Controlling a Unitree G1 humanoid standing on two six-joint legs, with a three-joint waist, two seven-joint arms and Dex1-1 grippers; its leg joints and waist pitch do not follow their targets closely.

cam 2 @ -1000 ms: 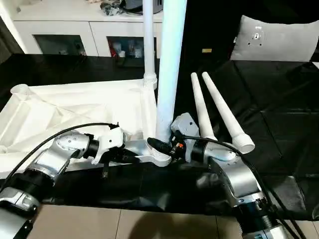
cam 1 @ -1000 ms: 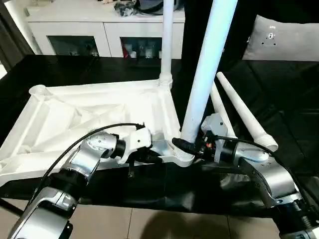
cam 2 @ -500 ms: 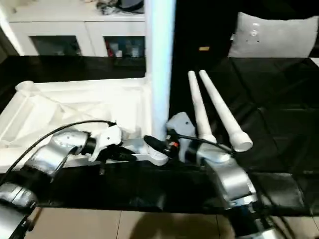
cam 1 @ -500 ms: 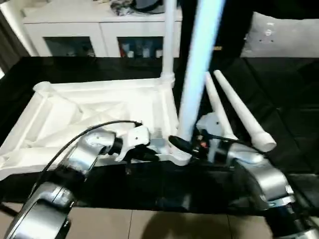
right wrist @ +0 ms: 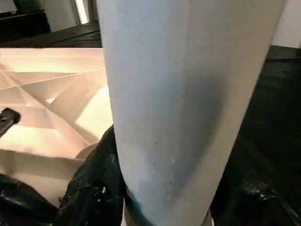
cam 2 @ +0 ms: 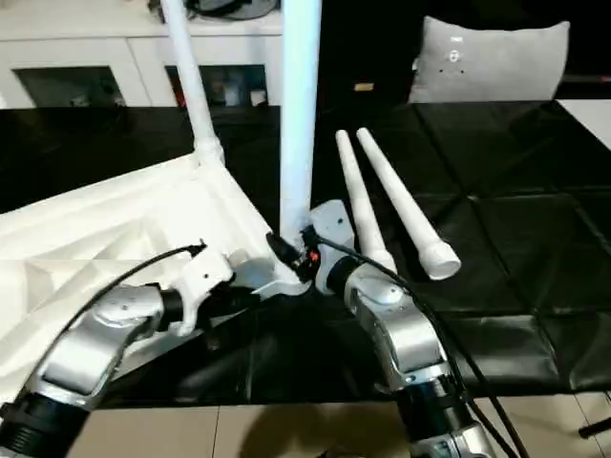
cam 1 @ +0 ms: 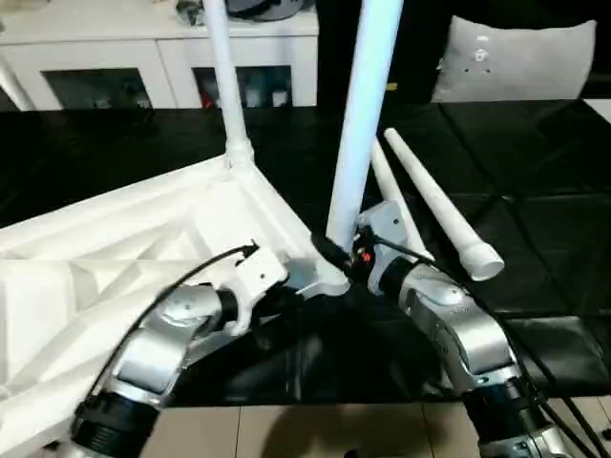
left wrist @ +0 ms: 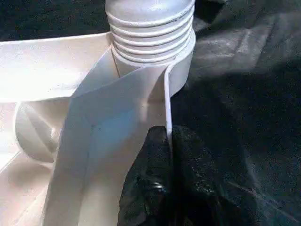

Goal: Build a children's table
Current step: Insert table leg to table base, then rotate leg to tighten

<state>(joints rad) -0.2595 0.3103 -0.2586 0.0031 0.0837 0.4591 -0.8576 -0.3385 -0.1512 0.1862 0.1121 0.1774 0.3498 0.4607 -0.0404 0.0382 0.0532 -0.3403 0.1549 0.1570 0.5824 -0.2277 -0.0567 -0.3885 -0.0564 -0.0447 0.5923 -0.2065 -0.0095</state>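
The children's table top (cam 1: 115, 248) lies upside down on the black surface, ribbed underside up. One white leg (cam 1: 221, 86) stands in its far corner socket. A second leg (cam 1: 361, 124) stands in the near corner socket (left wrist: 150, 33), and my right gripper (cam 1: 339, 260) is shut around this leg just above the socket, a black finger (right wrist: 94, 188) on either side. My left gripper (left wrist: 167, 155) is shut on the top's thin rim wall right beside that socket. Two loose legs (cam 1: 434, 205) lie side by side to the right.
The black padded work surface (cam 1: 544, 191) runs to the right and ends at a front edge over pale floor tiles (cam 1: 315, 434). A white cabinet (cam 1: 115, 57) stands behind, and a grey cushion (cam 1: 520, 57) at the back right.
The whole view has swung. The table top looks turned about the near corner, its far leg now further left of the held leg. Both grips stay as they were.
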